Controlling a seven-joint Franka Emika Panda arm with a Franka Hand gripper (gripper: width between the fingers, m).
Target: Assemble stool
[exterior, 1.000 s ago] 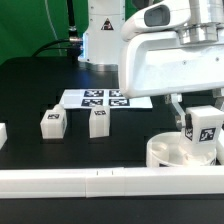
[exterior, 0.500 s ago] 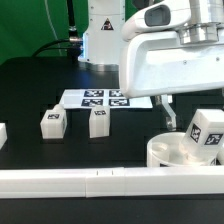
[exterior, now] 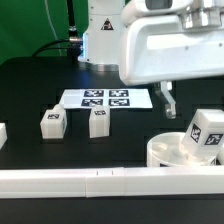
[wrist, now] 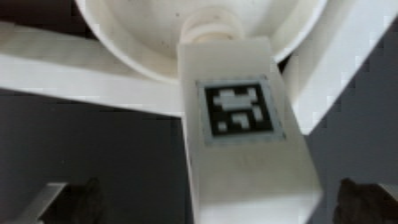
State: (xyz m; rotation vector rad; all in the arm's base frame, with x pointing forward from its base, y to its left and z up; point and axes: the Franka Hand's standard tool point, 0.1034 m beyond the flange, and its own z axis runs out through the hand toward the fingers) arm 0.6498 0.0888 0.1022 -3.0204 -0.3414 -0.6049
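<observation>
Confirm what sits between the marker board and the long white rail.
Two loose stool legs stand there, apart: the exterior view's left leg and right leg. Shows in the exterior view only.

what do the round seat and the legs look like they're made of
Round seat: likely white plastic, smooth, matte; its thick rim looks moulded. Leg standing in it and two loose legs: seemingly the same white plastic, blocky, each with a black-and-white tag, printed or stuck on.

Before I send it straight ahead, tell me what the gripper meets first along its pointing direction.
The tagged stool leg set in the round seat, centred between the open fingers in the wrist view; how far off is unclear.
</observation>
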